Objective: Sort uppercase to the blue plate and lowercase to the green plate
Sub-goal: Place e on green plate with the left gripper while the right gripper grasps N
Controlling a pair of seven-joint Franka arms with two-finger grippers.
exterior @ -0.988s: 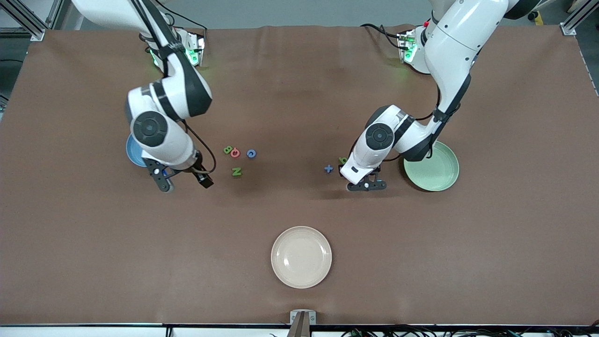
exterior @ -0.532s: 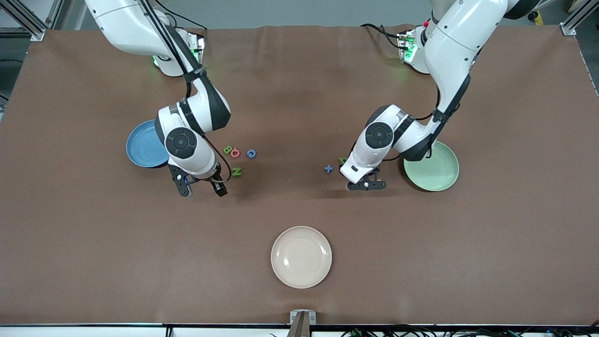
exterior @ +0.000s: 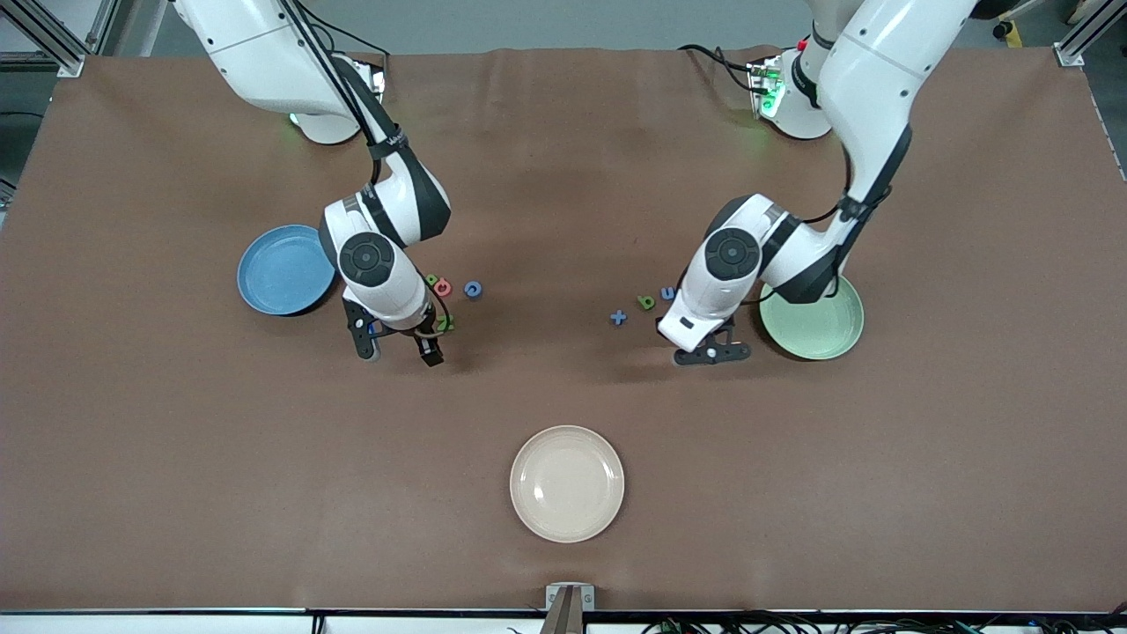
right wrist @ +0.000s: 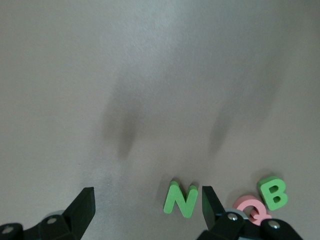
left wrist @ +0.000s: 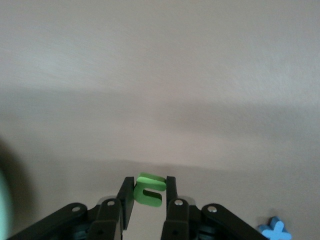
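Off-task pieces on the brown table

A cream plate [exterior: 567, 483] sits nearest the front camera, mid-table; a small blue plus sign [exterior: 619, 318] lies farther back, toward the left arm's end.

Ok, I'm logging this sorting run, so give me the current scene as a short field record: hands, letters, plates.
left hand: shut on green lowercase letter, beside the green plate
right hand: open, over the table beside green N
uppercase on table: N, green B, red Q, blue C
other pieces: blue plus, green letter, blue letter
blue plate: no letters
green plate: none visible
cream plate: no letters
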